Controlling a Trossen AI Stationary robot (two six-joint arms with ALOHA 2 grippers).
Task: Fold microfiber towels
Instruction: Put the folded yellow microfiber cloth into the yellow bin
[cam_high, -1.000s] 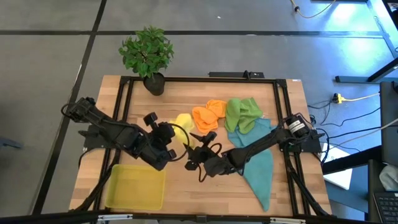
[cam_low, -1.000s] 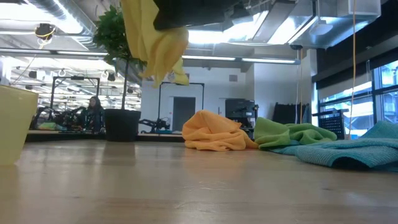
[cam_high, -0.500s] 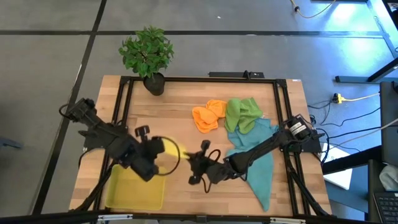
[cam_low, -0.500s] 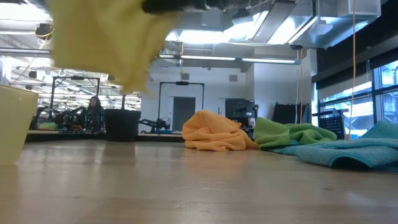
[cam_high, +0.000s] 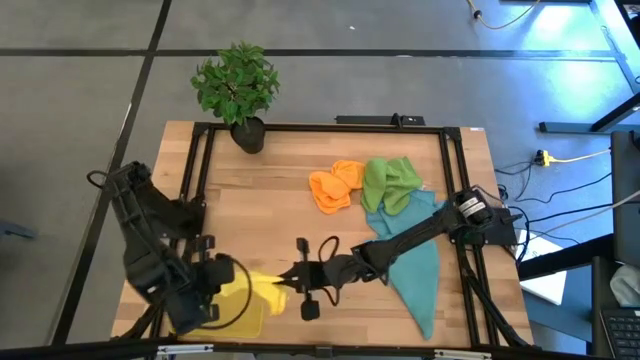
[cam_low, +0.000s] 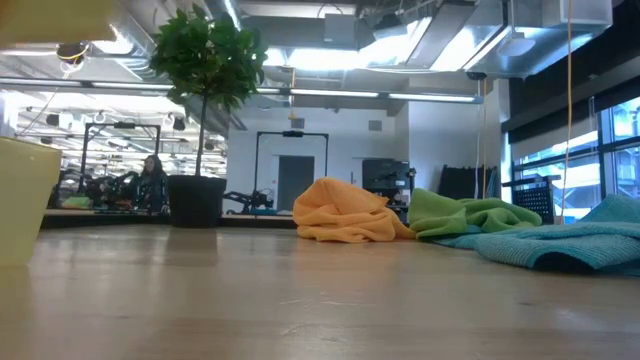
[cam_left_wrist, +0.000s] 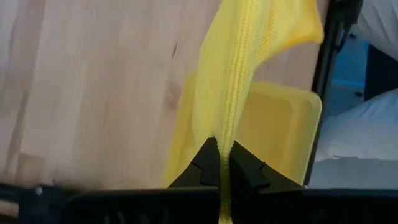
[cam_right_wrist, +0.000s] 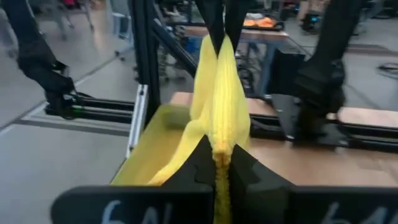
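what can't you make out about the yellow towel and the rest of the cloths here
- Yellow towel, high view: stretched between the left gripper and right gripper; arms cover its ends, so its full shape is hidden.
- Low view: only a blurred part of the yellow towel shows, at the top left corner.
- Teal towel, high view: the right arm crosses it; whether it is one cloth or two cannot be told.

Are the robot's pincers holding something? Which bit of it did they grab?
Both hold the yellow towel. The left pincer and the right pincer each pinch a bunched fold of it, at opposite ends, stretched above the yellow tray.
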